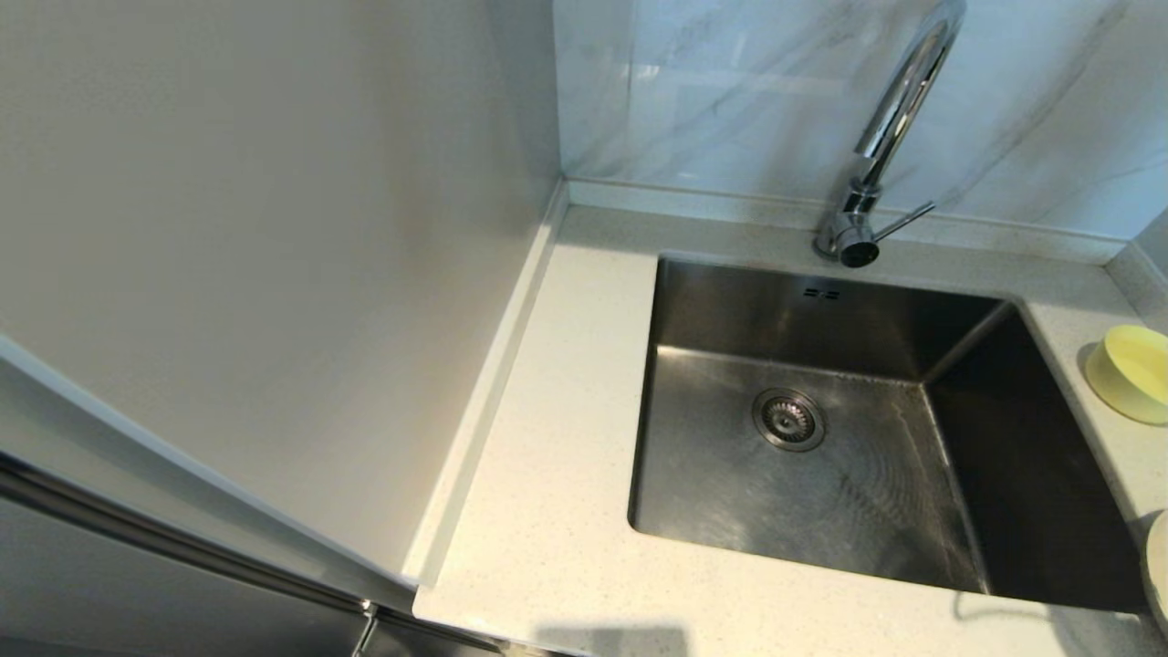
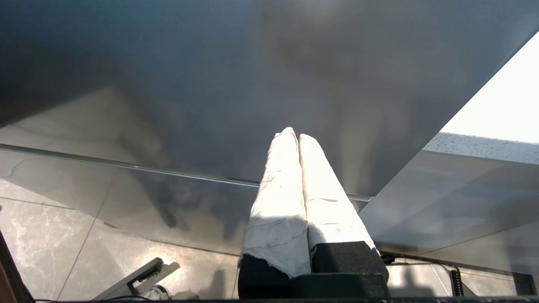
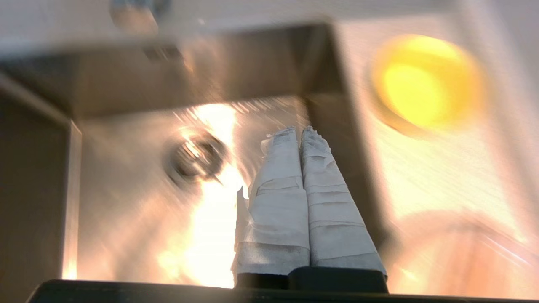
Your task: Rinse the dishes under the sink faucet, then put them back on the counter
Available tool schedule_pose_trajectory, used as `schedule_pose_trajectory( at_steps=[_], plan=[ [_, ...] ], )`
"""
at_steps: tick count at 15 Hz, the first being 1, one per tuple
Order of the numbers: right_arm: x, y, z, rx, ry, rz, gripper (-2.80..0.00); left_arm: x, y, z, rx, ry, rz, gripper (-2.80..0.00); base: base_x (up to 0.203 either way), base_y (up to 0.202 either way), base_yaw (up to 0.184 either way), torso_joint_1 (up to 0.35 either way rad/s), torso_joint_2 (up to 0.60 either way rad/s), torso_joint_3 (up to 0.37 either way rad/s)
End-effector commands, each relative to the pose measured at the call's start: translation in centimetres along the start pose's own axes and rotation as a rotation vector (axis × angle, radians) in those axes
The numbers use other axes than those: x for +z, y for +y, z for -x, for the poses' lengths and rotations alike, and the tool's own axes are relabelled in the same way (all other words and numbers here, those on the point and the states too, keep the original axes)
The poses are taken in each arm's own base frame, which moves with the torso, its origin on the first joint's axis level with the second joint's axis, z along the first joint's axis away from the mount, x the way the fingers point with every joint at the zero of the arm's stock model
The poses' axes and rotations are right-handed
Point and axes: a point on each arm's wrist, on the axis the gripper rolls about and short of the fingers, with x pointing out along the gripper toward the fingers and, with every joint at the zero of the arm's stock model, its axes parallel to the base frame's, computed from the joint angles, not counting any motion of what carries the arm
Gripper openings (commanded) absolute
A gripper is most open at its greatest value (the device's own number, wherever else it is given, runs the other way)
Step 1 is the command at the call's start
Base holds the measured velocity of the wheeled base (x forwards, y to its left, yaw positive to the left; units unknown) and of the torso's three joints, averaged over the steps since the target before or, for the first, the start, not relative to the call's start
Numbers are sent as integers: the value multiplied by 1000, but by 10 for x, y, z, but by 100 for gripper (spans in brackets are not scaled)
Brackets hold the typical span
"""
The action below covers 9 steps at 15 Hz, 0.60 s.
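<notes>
The steel sink (image 1: 730, 484) sits in the off-white counter (image 1: 547, 411), with the chrome faucet (image 1: 899, 100) behind it. A pale yellow bowl (image 1: 1131, 370) stands on the counter right of the sink. Nearer along that side, the rim of a white dish (image 1: 1161, 566) shows at the picture's edge. Neither gripper shows in the head view. In the right wrist view my right gripper (image 3: 300, 131) is shut and empty, above the sink (image 3: 126, 202) near its right wall, with the bowl (image 3: 425, 84) and the blurred dish (image 3: 463, 252) beyond. My left gripper (image 2: 294, 134) is shut and empty, low before a grey cabinet front.
A pale wall panel (image 1: 274, 228) stands along the counter's left side, and the grey-veined marble wall (image 1: 712, 91) rises behind the faucet. The drain strainer (image 1: 789, 420) lies in the sink floor. The counter's edge (image 2: 484, 147) shows to the right of the left gripper.
</notes>
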Motion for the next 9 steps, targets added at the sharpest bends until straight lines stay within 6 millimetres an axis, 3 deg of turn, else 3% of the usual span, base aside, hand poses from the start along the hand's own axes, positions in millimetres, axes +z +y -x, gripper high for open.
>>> schedule_pose_trajectory(
  at_steps=[1,4,9],
  plan=[
    [-8,-23,72,11,-122,-5,-280,0,0,0,0,0,0,-280,0,0,0,0,0,0],
    [-61,-47,121,8,-74,53,-280,0,0,0,0,0,0,-280,0,0,0,0,0,0],
    [-148,-78,173,154,-44,105,-280,0,0,0,0,0,0,-280,0,0,0,0,0,0]
  ],
)
